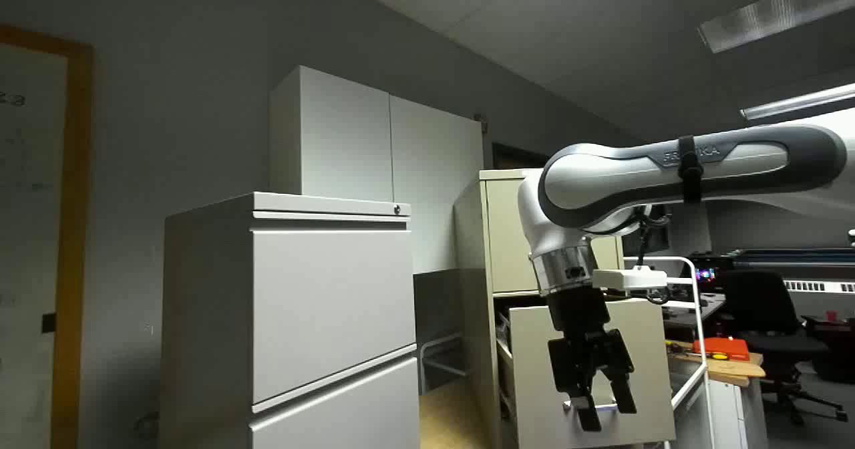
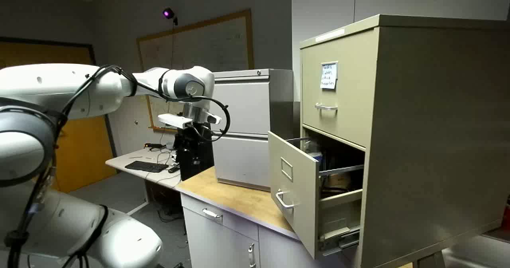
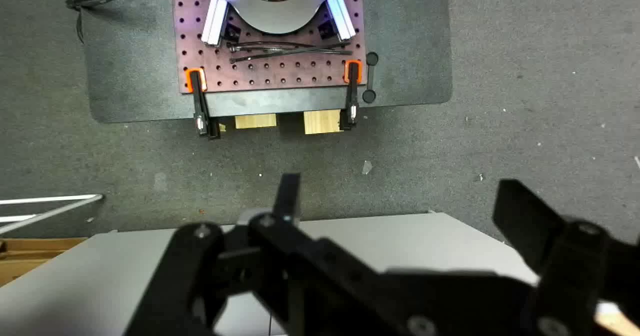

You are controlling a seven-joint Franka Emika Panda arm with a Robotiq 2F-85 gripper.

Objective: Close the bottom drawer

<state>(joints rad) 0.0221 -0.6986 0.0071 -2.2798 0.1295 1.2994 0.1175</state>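
Note:
The bottom drawer [image 2: 301,180] of the beige filing cabinet [image 2: 434,120] stands pulled out. Its flat front with a bar handle [image 2: 283,201] faces the arm, and things lie inside it. The drawer also shows in an exterior view [image 1: 534,382], partly covered by the gripper. My gripper [image 1: 609,417] points down with its fingers apart and nothing between them. In an exterior view the gripper [image 2: 194,152] hangs before the grey cabinet, apart from the drawer front. The wrist view shows the open fingers [image 3: 400,196]; the drawer does not show there.
A grey two-drawer cabinet [image 1: 334,302], both drawers shut, stands beside the beige one on a wooden top [image 2: 231,192] over pale cupboards [image 2: 219,236]. A desk with a keyboard [image 2: 146,166] is behind. A white frame [image 1: 701,302] stands near the drawer. The robot base [image 3: 272,11] is clamped down.

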